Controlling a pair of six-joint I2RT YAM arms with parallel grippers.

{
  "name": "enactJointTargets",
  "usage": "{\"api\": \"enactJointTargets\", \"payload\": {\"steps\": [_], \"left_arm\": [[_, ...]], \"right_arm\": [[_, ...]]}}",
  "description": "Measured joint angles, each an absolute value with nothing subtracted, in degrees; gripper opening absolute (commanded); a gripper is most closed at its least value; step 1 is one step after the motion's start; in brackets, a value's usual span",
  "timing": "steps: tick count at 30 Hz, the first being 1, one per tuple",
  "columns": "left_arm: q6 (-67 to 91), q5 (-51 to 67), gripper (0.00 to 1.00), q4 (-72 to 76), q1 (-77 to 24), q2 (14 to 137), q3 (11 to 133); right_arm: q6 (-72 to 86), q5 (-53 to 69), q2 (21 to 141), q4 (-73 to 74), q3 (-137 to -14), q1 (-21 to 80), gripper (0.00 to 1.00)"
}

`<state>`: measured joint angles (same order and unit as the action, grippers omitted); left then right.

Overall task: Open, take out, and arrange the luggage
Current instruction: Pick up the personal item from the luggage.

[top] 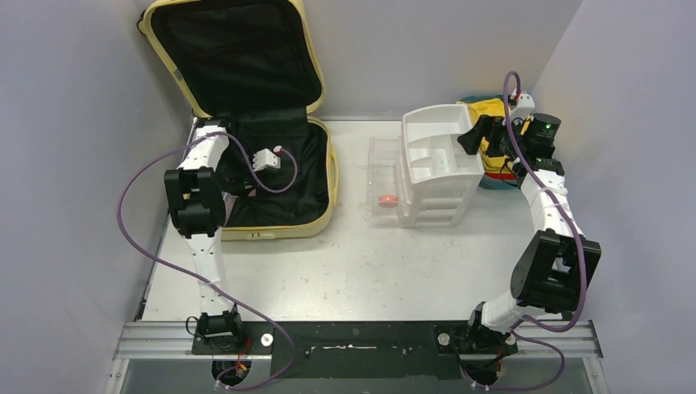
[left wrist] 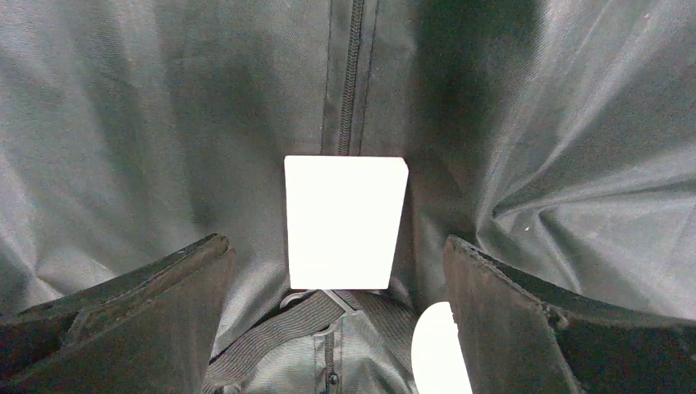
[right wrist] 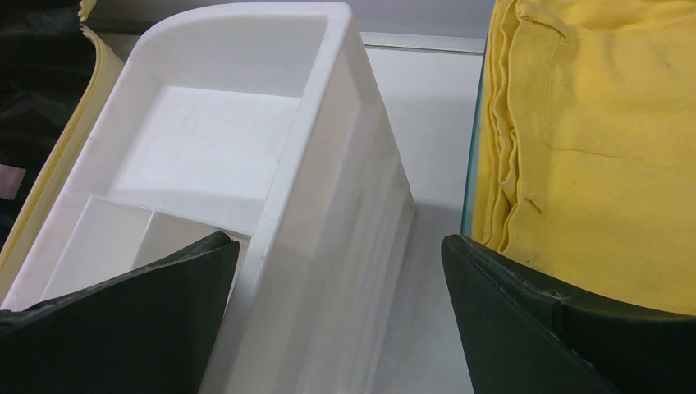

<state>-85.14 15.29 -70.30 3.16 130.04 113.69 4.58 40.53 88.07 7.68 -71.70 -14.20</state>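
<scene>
The luggage, a pale-yellow hard-shell suitcase, lies open at the back left, its lid propped against the wall and its black lining showing. My left gripper hangs open inside the base, its jaws apart on either side of a white rectangular box without touching it. The box lies on the lining below a zipper. At the back right, my right gripper is open and empty above the side wall of the white drawer organizer.
An elastic strap with a buckle and a second white rounded item lie by the box. A clear drawer sticks out of the organizer, holding a pink item. Yellow cloth fills a teal tray.
</scene>
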Motion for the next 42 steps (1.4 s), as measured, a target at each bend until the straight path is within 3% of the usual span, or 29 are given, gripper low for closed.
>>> {"api": "enactJointTargets", "payload": {"steps": [11,17,29,33,39,40,41,42], "left_arm": [[-87.7,11.5,0.97,-69.8,3.2,132.2,113.7],[-87.7,11.1,0.88,-69.1,3.2,132.8,113.7],[-88.1,12.3,0.57,-66.2,3.6,132.0,109.8],[-88.1,12.3,0.39,-65.5,3.6,131.2,108.3],[-87.2,12.7,0.29,-64.2,3.7,130.8,107.8],[-87.1,12.8,0.18,-63.6,3.8,130.6,107.6],[-87.0,13.0,0.00,-63.0,3.8,130.3,107.2],[-86.6,13.1,0.00,-62.2,3.9,130.0,106.8]], "right_arm": [[4.6,40.5,88.1,7.7,-71.7,-14.2,1.00],[4.6,40.5,88.1,7.7,-71.7,-14.2,1.00],[4.6,40.5,88.1,7.7,-71.7,-14.2,1.00],[4.6,40.5,88.1,7.6,-71.7,-14.2,1.00],[4.6,40.5,88.1,7.7,-71.7,-14.2,1.00],[4.6,40.5,88.1,7.6,-71.7,-14.2,1.00],[4.6,40.5,88.1,7.7,-71.7,-14.2,1.00],[4.6,40.5,88.1,7.7,-71.7,-14.2,1.00]]}}
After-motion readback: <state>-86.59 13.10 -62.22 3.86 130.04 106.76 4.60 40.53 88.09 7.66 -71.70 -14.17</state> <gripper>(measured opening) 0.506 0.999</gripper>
